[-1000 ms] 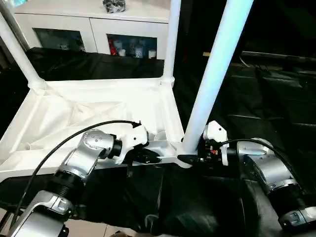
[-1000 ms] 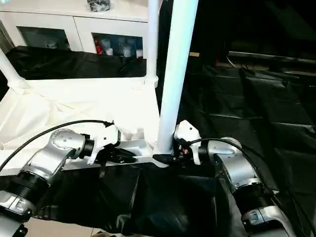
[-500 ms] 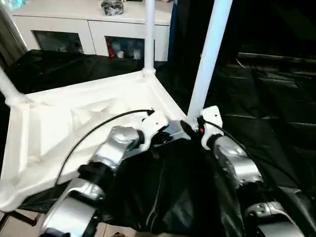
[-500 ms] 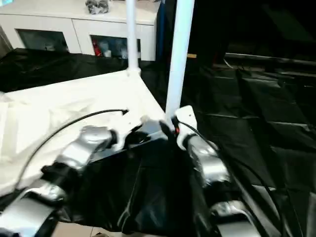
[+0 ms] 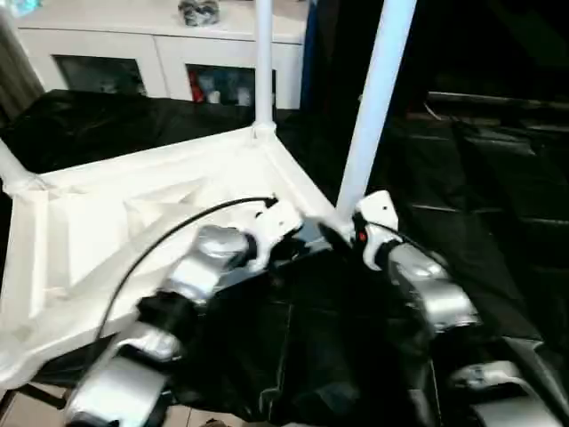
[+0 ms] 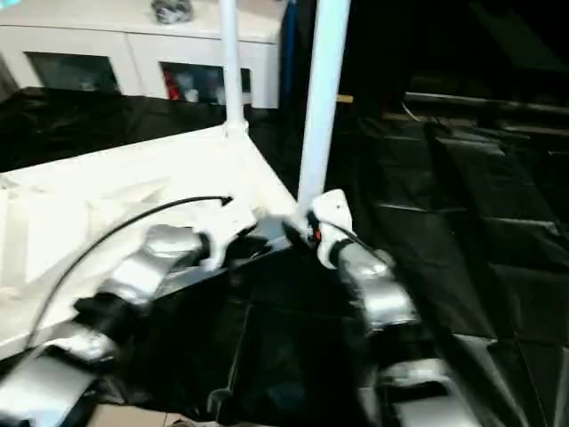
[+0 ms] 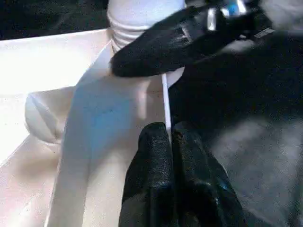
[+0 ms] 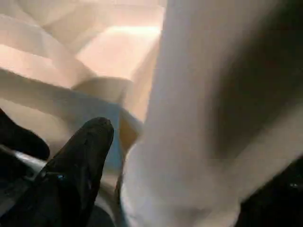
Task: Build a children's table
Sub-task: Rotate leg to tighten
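The white tabletop [image 5: 133,222] lies upside down on the black-covered work table, ribs facing up. Three white legs stand in its corner sockets: one at the near right corner [image 5: 373,107], one at the far corner [image 5: 263,62] and one at the left [image 5: 11,169]. My left gripper [image 7: 169,132] is shut on the tabletop's thin near rim, just left of the near right corner. My right gripper [image 5: 342,233] is at the base of the near right leg. One of its fingers [image 8: 80,165] stands slightly off the leg's side, and the other is on the far side.
A white cabinet [image 5: 160,53] with glass doors stands behind the work table. Black cloth [image 5: 498,222] covers the table to the right of and in front of the tabletop. A strip of floor [image 5: 27,411] shows at the near left.
Both arms have stretched forward and the tabletop has turned. Its near right corner has swung away from me. Over the last half second almost nothing has shifted.
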Available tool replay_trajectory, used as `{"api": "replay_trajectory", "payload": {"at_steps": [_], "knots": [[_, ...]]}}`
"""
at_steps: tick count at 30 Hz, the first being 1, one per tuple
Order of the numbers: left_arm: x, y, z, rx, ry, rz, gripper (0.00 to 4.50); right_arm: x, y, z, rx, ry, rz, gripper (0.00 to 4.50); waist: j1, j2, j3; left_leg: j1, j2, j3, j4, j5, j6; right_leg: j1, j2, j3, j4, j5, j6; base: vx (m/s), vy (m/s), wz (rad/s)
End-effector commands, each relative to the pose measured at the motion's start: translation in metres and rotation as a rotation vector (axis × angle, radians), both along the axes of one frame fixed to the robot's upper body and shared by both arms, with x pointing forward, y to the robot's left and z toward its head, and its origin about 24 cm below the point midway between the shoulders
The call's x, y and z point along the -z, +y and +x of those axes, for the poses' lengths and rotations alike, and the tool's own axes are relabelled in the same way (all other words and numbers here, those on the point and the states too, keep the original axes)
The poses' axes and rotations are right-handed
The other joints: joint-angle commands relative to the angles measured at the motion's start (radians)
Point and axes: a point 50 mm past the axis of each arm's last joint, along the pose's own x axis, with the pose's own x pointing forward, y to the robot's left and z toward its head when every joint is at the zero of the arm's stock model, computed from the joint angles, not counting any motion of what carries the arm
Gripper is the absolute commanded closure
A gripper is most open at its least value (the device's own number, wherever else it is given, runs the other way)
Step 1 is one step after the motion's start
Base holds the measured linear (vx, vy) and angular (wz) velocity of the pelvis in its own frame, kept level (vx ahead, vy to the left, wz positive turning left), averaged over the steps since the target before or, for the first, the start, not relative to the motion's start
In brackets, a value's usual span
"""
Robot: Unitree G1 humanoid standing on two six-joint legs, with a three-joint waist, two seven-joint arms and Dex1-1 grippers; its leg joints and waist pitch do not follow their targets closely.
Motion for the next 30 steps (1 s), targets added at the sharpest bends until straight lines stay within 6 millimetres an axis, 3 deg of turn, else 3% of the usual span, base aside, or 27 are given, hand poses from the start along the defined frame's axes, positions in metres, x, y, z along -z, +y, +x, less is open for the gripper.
{"api": "replay_trajectory", "payload": {"at_steps": [1, 6, 8, 9, 13, 19, 30], "knots": [[-0.005, -0.009, -0.009, 0.127, -0.005, -0.059, 4.50, -0.002, 0.004, -0.004, -0.090, 0.003, -0.004, 0.68, 0.002, -0.009, -0.063, 0.008, 0.042, -0.020, -0.065, -0.170, 0.067, 0.043, -0.060, 0.046, -0.067, -0.087, -0.257, 0.000, 0.000, 0.00], [-0.007, 0.012, -0.015, 0.195, 0.029, -0.046, 4.50, -0.011, -0.010, -0.014, -0.278, 0.014, 0.010, 0.68, 0.001, -0.015, -0.060, 0.012, 0.047, -0.019, -0.068, -0.196, 0.066, 0.040, -0.060, 0.047, -0.071, -0.138, -0.258, 0.000, 0.000, 0.00], [-0.009, 0.019, -0.017, 0.220, 0.042, -0.050, 4.50, -0.013, -0.013, -0.021, -0.367, 0.033, 0.006, 0.68, 0.005, -0.014, -0.061, 0.010, 0.048, -0.018, -0.066, -0.176, 0.075, 0.041, -0.057, 0.047, -0.065, -0.108, -0.261, 0.000, 0.000, 0.00], [-0.009, 0.019, -0.017, 0.220, 0.043, -0.050, 4.50, -0.013, -0.013, -0.021, -0.369, 0.033, 0.006, 0.94, 0.008, -0.014, -0.062, 0.012, 0.048, -0.017, -0.065, -0.170, 0.078, 0.040, -0.057, 0.046, -0.063, -0.098, -0.264, 0.000, 0.000, 0.00], [-0.012, 0.027, -0.019, 0.249, 0.059, -0.053, 4.50, -0.015, -0.018, -0.029, -0.476, 0.067, -0.008, 1.21, 0.016, -0.015, -0.061, 0.012, 0.049, -0.016, -0.063, -0.151, 0.085, 0.039, -0.057, 0.046, -0.060, -0.082, -0.271, 0.000, 0.000, 0.00], [-0.014, 0.028, -0.018, 0.267, 0.070, -0.053, 4.50, -0.015, -0.020, -0.031, -0.523, 0.078, -0.035, 1.72, 0.017, -0.015, -0.063, 0.012, 0.047, -0.015, -0.062, -0.152, 0.078, 0.038, -0.058, 0.046, -0.061, -0.098, -0.274, 0.000, 0.000, 0.00], [-0.011, 0.026, -0.016, 0.231, 0.060, -0.048, 4.50, -0.012, -0.015, -0.035, -0.509, 0.089, -0.007, 1.80, 0.017, -0.015, -0.065, 0.011, 0.046, -0.016, -0.059, -0.136, 0.081, 0.039, -0.057, 0.046, -0.058, -0.078, -0.274, 0.000, 0.000, 0.00]]}}
